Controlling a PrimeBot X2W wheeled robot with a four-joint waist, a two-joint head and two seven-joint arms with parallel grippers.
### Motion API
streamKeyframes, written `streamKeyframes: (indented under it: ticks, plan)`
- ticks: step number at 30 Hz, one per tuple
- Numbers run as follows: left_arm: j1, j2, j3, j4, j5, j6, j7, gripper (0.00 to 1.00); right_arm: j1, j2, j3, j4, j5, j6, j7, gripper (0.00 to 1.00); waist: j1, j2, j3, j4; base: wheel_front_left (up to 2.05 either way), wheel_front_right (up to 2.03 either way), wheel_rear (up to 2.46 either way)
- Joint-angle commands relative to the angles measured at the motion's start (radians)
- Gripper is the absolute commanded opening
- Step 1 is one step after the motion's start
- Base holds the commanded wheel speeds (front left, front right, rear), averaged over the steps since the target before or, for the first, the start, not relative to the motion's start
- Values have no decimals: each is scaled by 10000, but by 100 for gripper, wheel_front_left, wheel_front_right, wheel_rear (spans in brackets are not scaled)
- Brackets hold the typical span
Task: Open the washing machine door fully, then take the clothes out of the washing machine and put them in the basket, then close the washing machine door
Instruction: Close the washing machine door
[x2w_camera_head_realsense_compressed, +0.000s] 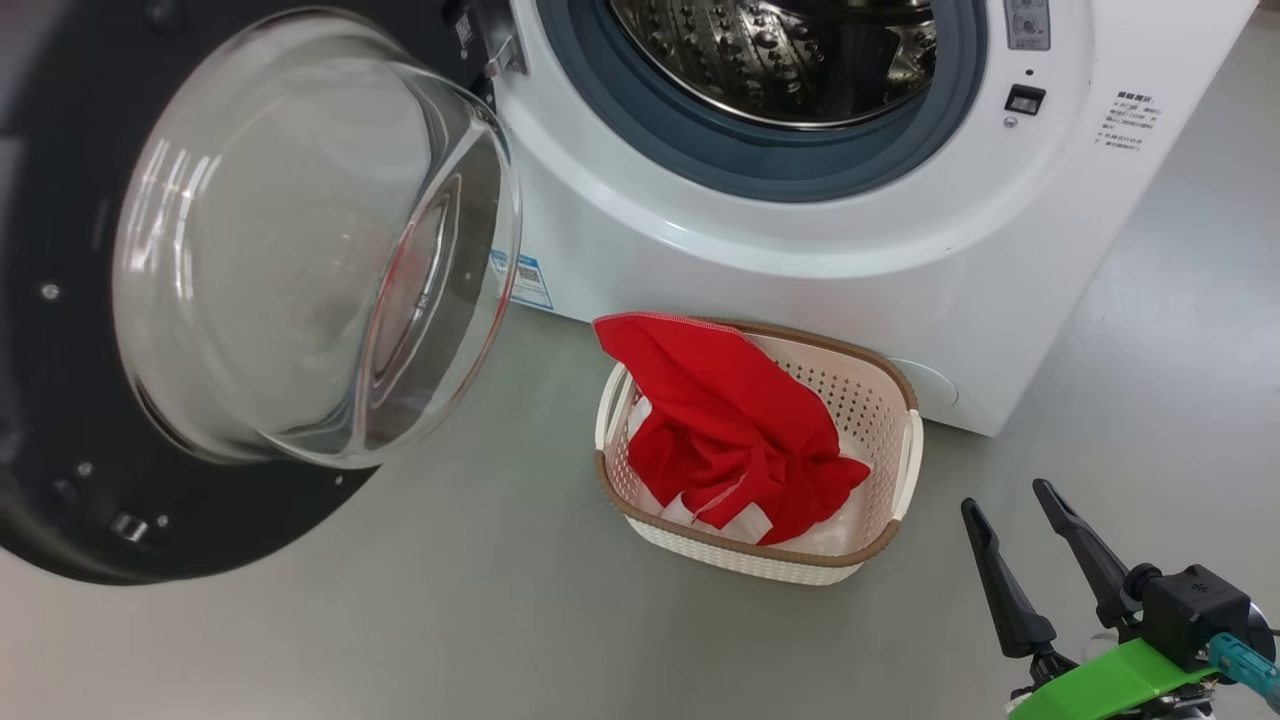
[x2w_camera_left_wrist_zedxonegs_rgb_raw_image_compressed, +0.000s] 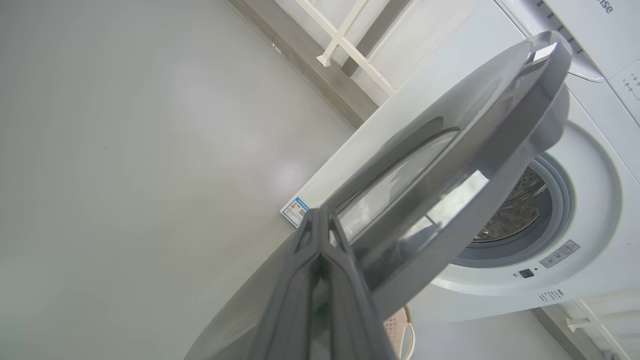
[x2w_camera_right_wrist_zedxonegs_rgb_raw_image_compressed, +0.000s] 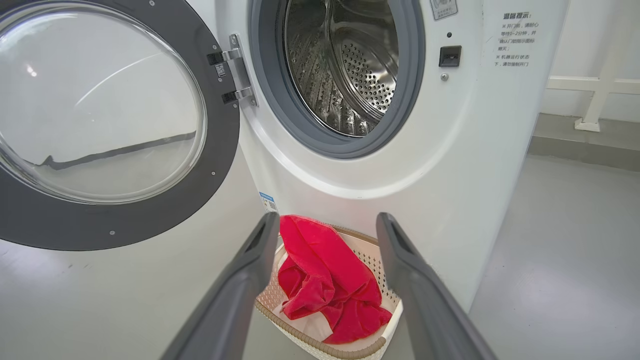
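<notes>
The washing machine (x2w_camera_head_realsense_compressed: 800, 250) stands with its steel drum (x2w_camera_right_wrist_zedxonegs_rgb_raw_image_compressed: 350, 75) showing no clothes inside. The washing machine door (x2w_camera_head_realsense_compressed: 60, 450) is swung wide to the left, its glass bowl bulging toward me. In front of the machine the basket (x2w_camera_head_realsense_compressed: 885, 395) sits on the floor with the red clothes (x2w_camera_head_realsense_compressed: 730, 420) heaped in it, one corner draped over the far rim. My right gripper (x2w_camera_head_realsense_compressed: 1005, 496) is open and empty, low at the right of the basket. In the right wrist view it (x2w_camera_right_wrist_zedxonegs_rgb_raw_image_compressed: 327, 220) frames the clothes (x2w_camera_right_wrist_zedxonegs_rgb_raw_image_compressed: 325, 280). My left gripper (x2w_camera_left_wrist_zedxonegs_rgb_raw_image_compressed: 320, 220) is shut, close by the door's outer face (x2w_camera_left_wrist_zedxonegs_rgb_raw_image_compressed: 475, 150).
Grey floor spreads all around the machine and basket. A white railing (x2w_camera_right_wrist_zedxonegs_rgb_raw_image_compressed: 595, 85) runs along the wall to the machine's right. Low on the machine's front corner is a small blue label (x2w_camera_head_realsense_compressed: 528, 282), just behind the door's bowl.
</notes>
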Motion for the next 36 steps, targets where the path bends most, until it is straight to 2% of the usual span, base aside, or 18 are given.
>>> streamKeyframes:
  ticks: [1,20,36]
  plan:
    - [78,376,17,-530,-132,-73,282,0,-140,-114,119,-273,-73,65,-65,100,0,0,-90,-38,0,0,0]
    - [1061,760,-955,-3617,-1077,-73,1459,0,129,115,-178,-352,-70,65,-65,100,0,0,-512,-510,0,0,0]
    - [327,160,-2285,-5632,-1086,-73,1264,0,33,297,-402,-413,-95,65,-65,100,0,0,-409,-1313,0,0,0]
